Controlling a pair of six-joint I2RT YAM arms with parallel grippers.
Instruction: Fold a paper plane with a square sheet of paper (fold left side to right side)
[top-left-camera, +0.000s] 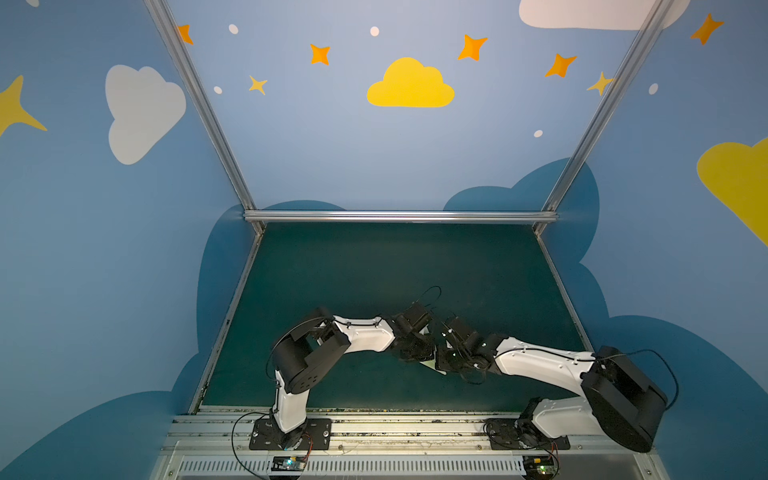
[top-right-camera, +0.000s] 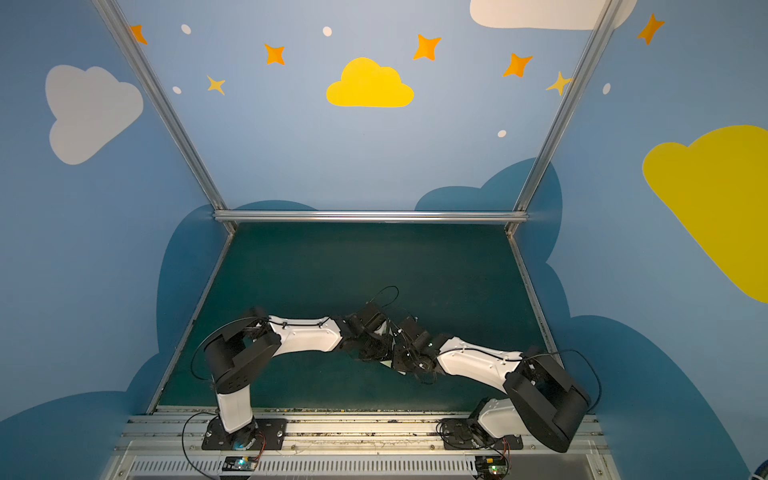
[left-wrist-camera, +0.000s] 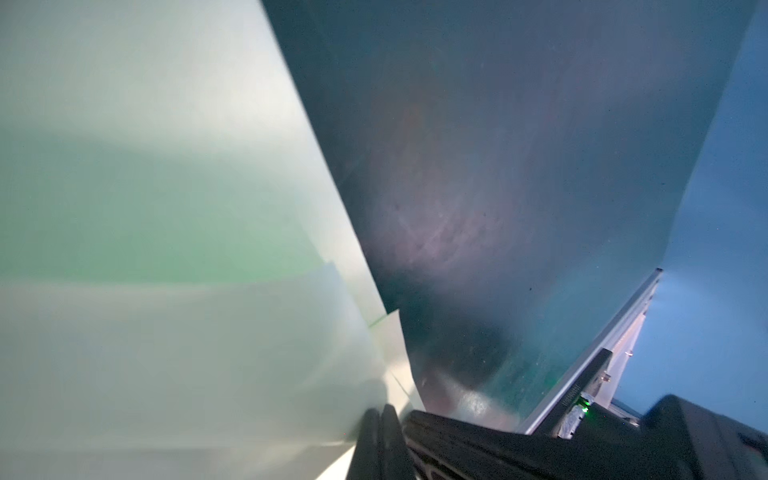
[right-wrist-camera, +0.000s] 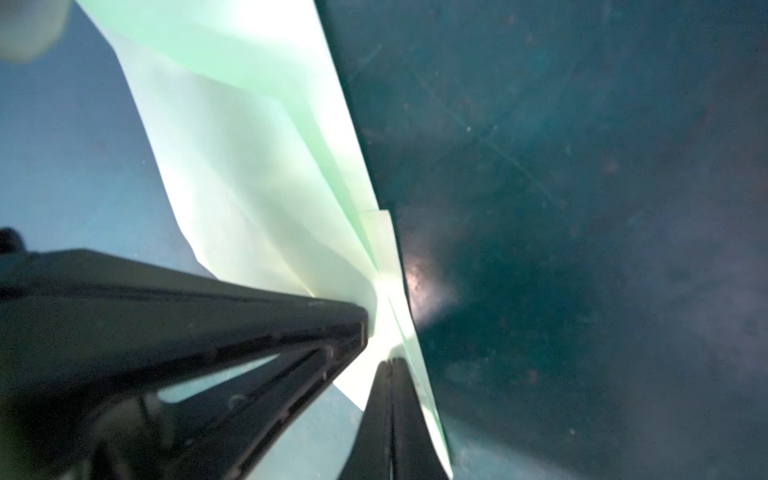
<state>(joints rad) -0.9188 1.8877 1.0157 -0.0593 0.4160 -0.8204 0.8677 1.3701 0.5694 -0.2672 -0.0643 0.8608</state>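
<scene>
Paper plane (right-wrist-camera: 257, 174) pinched by left gripper (left-wrist-camera: 380, 410) and right gripper (right-wrist-camera: 390, 363)

The pale green paper plane (right-wrist-camera: 266, 174) shows layered folds.

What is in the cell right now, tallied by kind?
Pale green folded paper plane: 1
White-and-black robot arms: 2
Black end effectors shut on the plane, left end effector, right end effector: 2
Dark green table mat: 1
Total: 6
</scene>
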